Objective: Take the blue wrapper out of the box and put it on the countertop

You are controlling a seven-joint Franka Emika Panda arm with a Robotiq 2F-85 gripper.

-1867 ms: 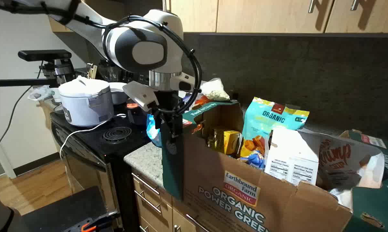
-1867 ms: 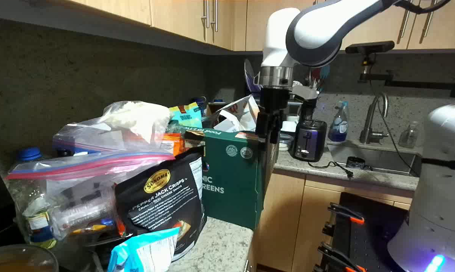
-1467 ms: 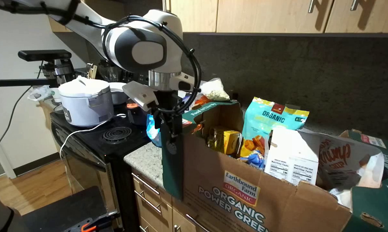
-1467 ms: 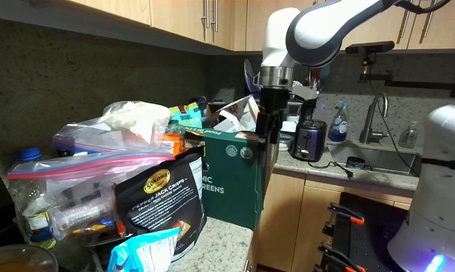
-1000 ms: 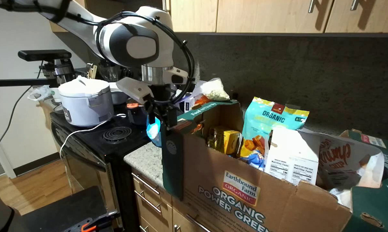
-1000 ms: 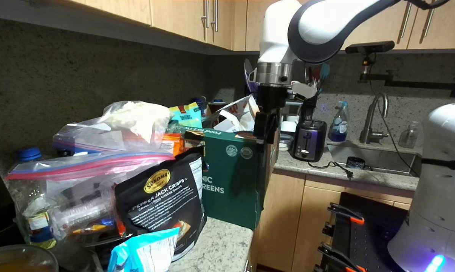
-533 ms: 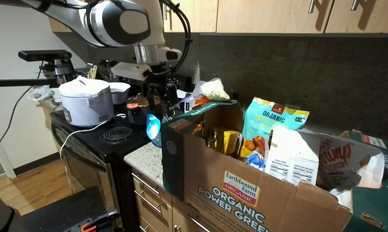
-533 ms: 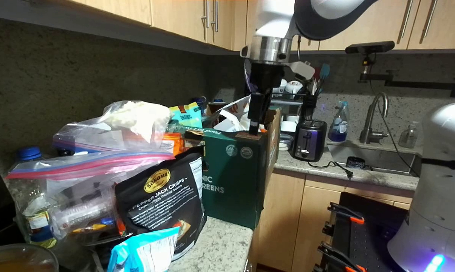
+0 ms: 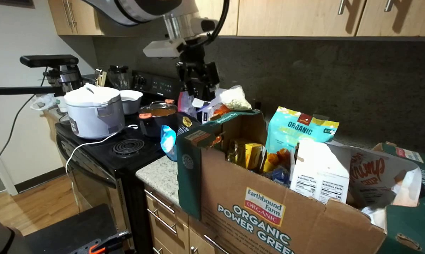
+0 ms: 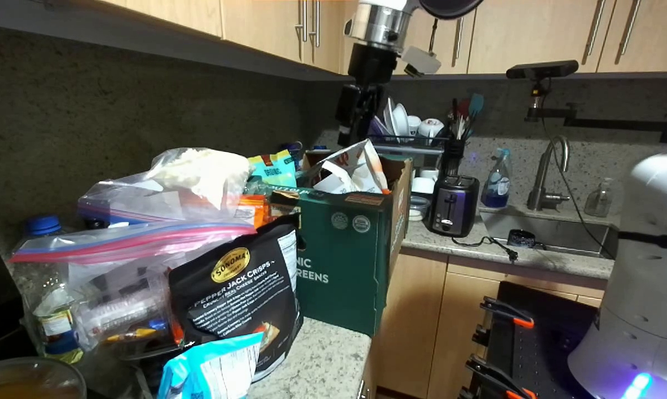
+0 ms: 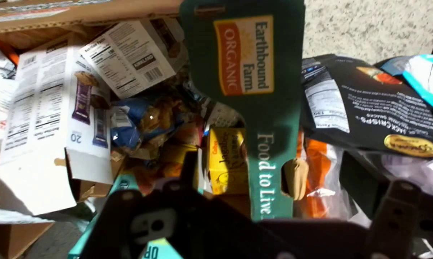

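Observation:
The blue wrapper (image 9: pixel 279 175) lies inside the box (image 9: pixel 233 176), in shadow among other packages. In the wrist view it is the crumpled blue wrapper (image 11: pixel 128 122) beside the white cartons. The box also shows its dark green end in an exterior view (image 10: pixel 339 266) and its green flap in the wrist view (image 11: pixel 274 111). My gripper (image 9: pixel 200 92) is open and empty, raised above the box's green end; it also shows in an exterior view (image 10: pixel 354 136) and the wrist view (image 11: pixel 274 172). The countertop (image 9: pixel 161 176) shows beside the box's green end, also in an exterior view (image 10: pixel 328 360).
A teal pouch (image 9: pixel 297 128), a white carton (image 9: pixel 320 173) and a yellow box (image 9: pixel 253 155) stand in the box. A black pouch (image 10: pixel 234 293), a light blue bag (image 10: pixel 214 366) and plastic bags (image 10: pixel 200 172) crowd its end. A pot (image 9: pixel 159 118) sits on the stove.
My gripper has risen from low beside the box's green front corner and moved back toward the wall, over the box end. The fingers stay empty. Shadow now falls on the blue wrapper.

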